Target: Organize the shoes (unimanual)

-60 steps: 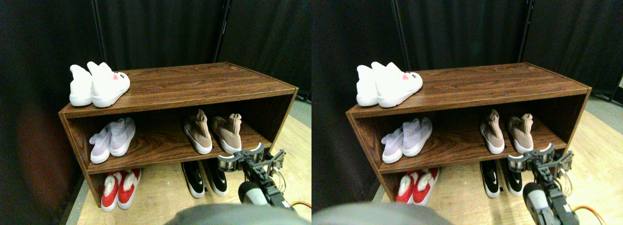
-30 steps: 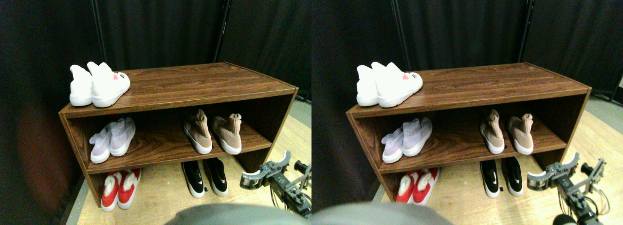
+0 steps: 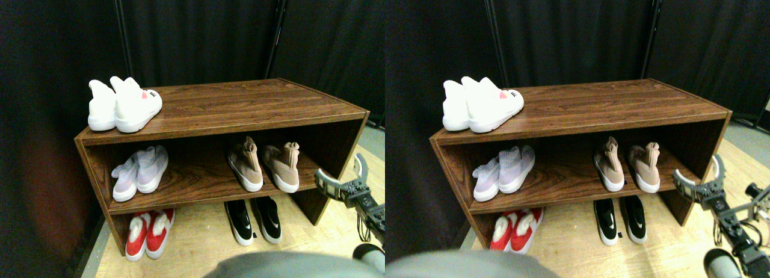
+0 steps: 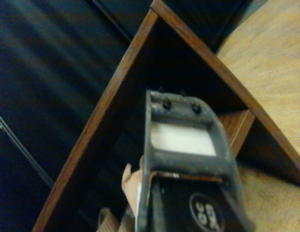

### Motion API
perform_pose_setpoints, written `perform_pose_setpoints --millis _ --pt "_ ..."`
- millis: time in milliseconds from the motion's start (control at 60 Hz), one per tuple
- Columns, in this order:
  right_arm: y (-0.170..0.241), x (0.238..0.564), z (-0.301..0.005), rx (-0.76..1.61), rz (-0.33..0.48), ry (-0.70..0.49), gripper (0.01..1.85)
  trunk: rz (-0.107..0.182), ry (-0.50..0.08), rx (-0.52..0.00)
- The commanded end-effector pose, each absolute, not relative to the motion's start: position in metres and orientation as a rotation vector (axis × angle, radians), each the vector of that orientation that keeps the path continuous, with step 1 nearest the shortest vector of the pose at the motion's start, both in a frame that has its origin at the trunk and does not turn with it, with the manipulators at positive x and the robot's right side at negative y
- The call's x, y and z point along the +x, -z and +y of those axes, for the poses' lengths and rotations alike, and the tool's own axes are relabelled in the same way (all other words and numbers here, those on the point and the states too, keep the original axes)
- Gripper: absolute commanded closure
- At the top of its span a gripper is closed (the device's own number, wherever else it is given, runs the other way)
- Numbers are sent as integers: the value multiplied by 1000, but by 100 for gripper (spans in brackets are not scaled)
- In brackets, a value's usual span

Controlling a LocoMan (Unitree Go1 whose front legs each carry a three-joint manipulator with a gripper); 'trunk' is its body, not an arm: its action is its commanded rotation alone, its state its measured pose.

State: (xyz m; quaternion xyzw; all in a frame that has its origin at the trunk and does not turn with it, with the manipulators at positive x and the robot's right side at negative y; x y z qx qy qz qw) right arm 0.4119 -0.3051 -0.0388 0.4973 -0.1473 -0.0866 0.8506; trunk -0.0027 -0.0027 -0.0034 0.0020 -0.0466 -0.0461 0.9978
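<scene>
Right gripper (image 3: 341, 177) hangs just off the right end of the brown wood-grain shoe rack (image 3: 240, 106), level with its middle shelf. Its two curved grey jaws are spread wide and hold nothing. The arm reaches in from outside the rack's right side panel, a posture that leaves the shelf openings unobstructed.

Nearest to the camera, on the pale wooden floor (image 3: 204, 242) under the rack, stand two pairs, toes outward: red slippers with white fleece lining (image 3: 147, 231) at the rack's left end and black low slip-ons with white soles (image 3: 253, 218) toward its right.

On the rack's middle shelf, a pale lilac knit pair (image 3: 139, 171) sits at the left and the tan-beige knit high-ankle shoes with white soles (image 3: 263, 164) sit at the right, side by side and close to the front edge, within easy reach of the gripper.

On the rack's top board, a white high-ankle pair (image 3: 123, 103) rests at the left corner.

Each pair appears grouped together, so the arrangement reads as largely complete.

Behind the rack hangs a black curtain (image 3: 198, 31).

In the wrist view the dark jaw frame (image 4: 186, 159) faces the rack's open end.
</scene>
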Motion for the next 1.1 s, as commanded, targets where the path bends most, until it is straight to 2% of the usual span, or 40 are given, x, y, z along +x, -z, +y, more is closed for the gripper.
perform_pose_setpoints --millis 17,317,450,483,567,617,683,767,783,1100 --pt "33 427 -310 1076 -363 183 180 -79 75 -13" --pt "38 471 -327 1084 -420 288 180 -78 63 -17" --pt "49 486 -330 1115 -414 294 180 -73 60 -16" --pt "54 488 -331 1058 -420 315 180 -73 59 -16" --pt "61 490 -332 1044 -414 319 180 -71 55 -15" --pt "66 489 -329 1102 -415 360 180 -70 53 -18" --pt "71 490 -329 1099 -394 336 180 -70 53 -18" --pt "77 490 -324 1115 -387 360 180 -70 53 -18" --pt "77 490 -323 1115 -392 364 180 -66 38 -25" --pt "88 494 -305 1159 -333 358 180 -63 12 -40"
